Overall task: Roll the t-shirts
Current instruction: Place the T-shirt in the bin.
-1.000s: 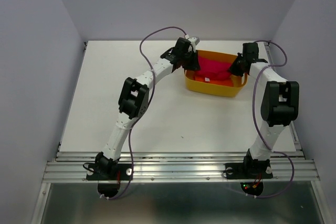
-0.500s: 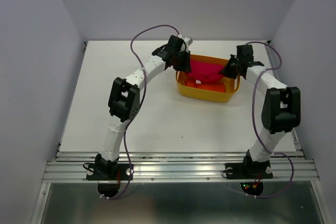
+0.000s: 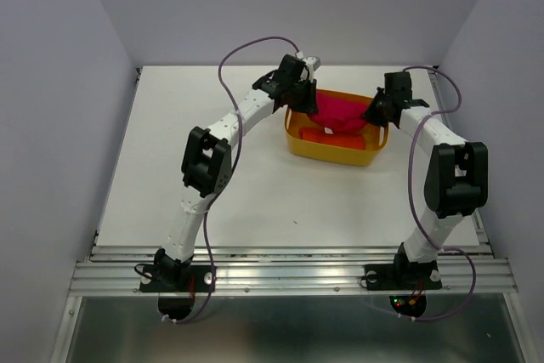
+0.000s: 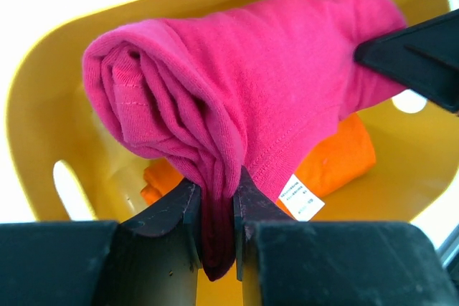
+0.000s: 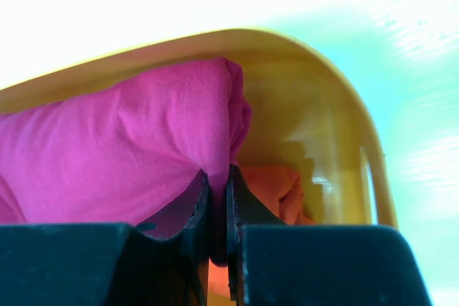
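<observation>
Crimson t-shirt (image 4: 287,69) clamped by left claw (image 4: 215,198), right claw (image 5: 215,184).

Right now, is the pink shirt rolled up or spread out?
Rolled up. The pink shirt shows coiled layers at one end; the left gripper and right gripper each pinch an end.

Left end effector (image 3: 304,101): upper centre, jaws nearly closed, pinching the crimson t-shirt (image 4: 287,69).
Right end effector (image 3: 376,110): right of centre, pinching the same shirt.

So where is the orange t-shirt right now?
The orange t-shirt lies on the floor of the yellow tub, far centre-right of the table in the top view, under the crimson t-shirt gripped by the left end effector and the right end effector.
</observation>
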Controlling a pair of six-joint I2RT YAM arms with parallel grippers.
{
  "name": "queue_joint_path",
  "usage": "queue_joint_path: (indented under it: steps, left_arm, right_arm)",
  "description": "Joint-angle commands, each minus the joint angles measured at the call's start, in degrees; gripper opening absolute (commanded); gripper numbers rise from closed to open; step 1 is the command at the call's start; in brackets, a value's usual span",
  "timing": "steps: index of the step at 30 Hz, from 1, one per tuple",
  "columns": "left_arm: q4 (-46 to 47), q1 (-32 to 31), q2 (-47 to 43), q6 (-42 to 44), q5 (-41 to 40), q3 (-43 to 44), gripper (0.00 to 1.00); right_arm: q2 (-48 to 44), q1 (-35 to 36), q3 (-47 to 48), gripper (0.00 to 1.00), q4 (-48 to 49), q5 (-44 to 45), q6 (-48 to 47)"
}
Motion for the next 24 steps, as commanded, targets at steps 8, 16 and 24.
queue_joint_path:
  steps: [8,16,24]
  left_arm:
    - [1.7,-1.4,3.0,2.5,-4.8,1.4,0.0]
    - [1.9,-1.4,6.2,2.7,-7.5,3.1,0.0]
    - [3.2,-1.6,8.7,3.0,-9.7,2.6,0.0]
  right_arm:
    - [0.0,-1.0,1.9,0.01,2.0,4.4,-1.8]
    - [3.0,-1.0,2.9,0.01,1.9,5.9,-3.0]
    - [5.3,-1.0,2.6,0.01,1.9,6.5,-3.6]
